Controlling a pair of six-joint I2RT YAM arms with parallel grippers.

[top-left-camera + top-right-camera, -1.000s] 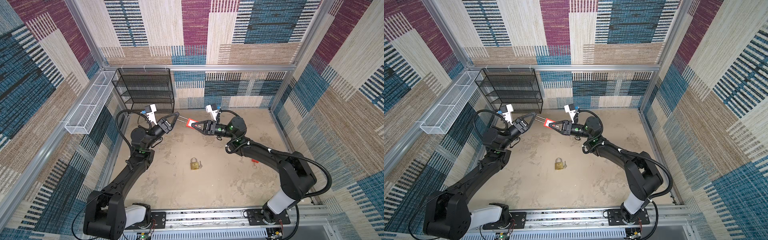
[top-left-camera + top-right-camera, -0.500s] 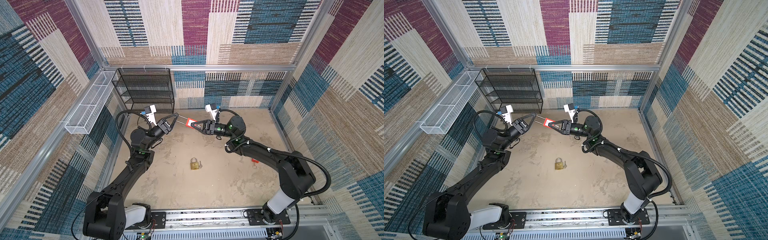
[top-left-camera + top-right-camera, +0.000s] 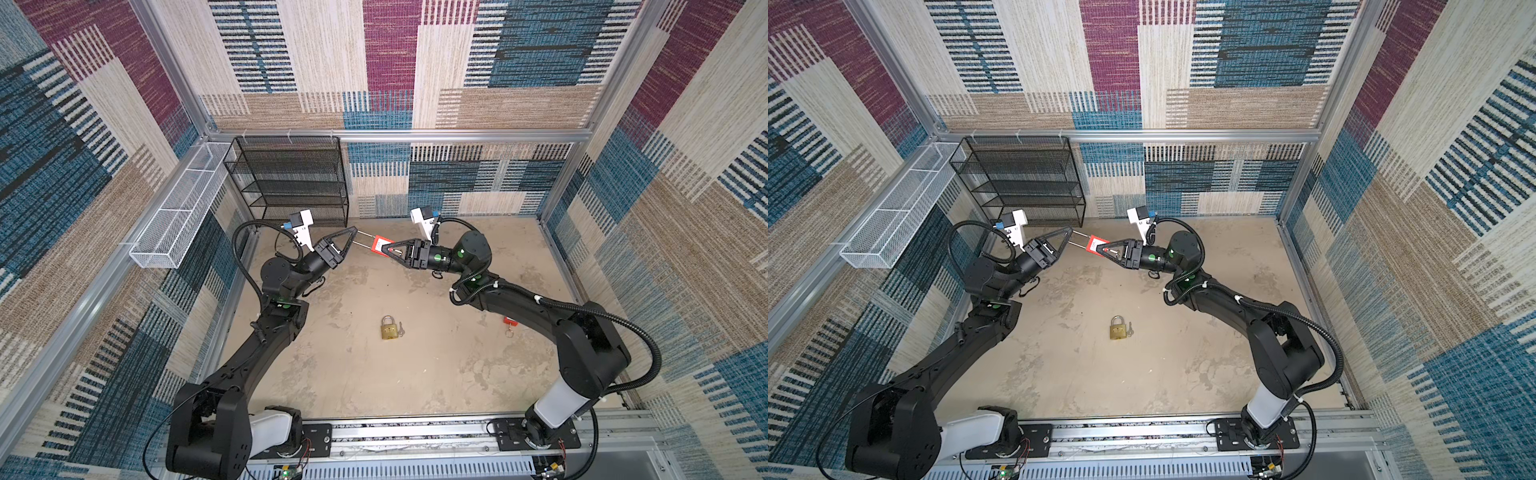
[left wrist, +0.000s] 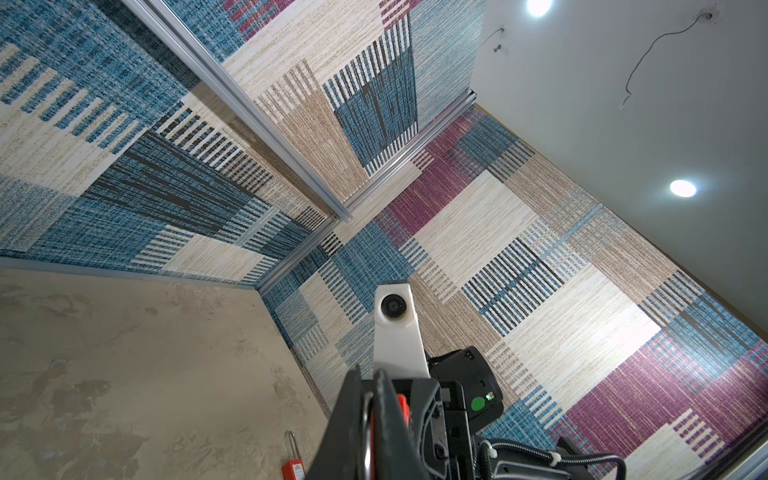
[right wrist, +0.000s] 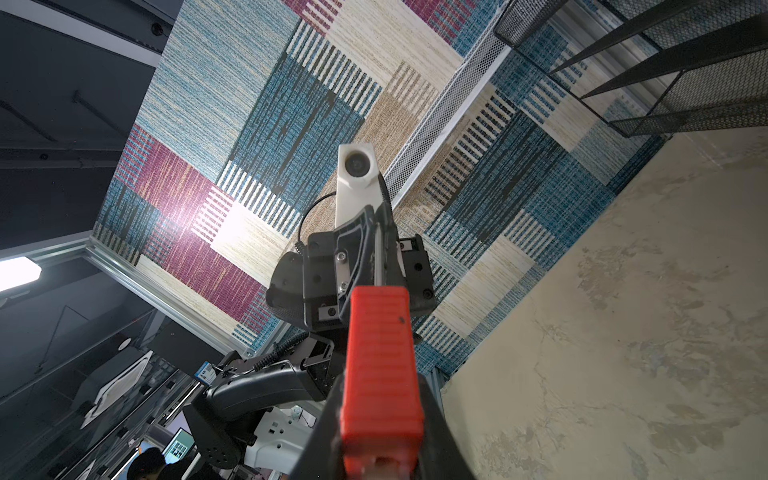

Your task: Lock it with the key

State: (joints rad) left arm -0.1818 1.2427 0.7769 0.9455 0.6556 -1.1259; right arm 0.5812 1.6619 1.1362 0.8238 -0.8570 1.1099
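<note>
Robotics lab, enclosed test cell.
Aluminium-framed patterned walls behind black mesh rack; arm mounting rail opposite the rack.

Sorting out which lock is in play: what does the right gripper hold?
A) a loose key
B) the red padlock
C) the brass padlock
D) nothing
B: the right gripper is shut on the red padlock, raised in the air, while the brass padlock lies on the table.
</note>
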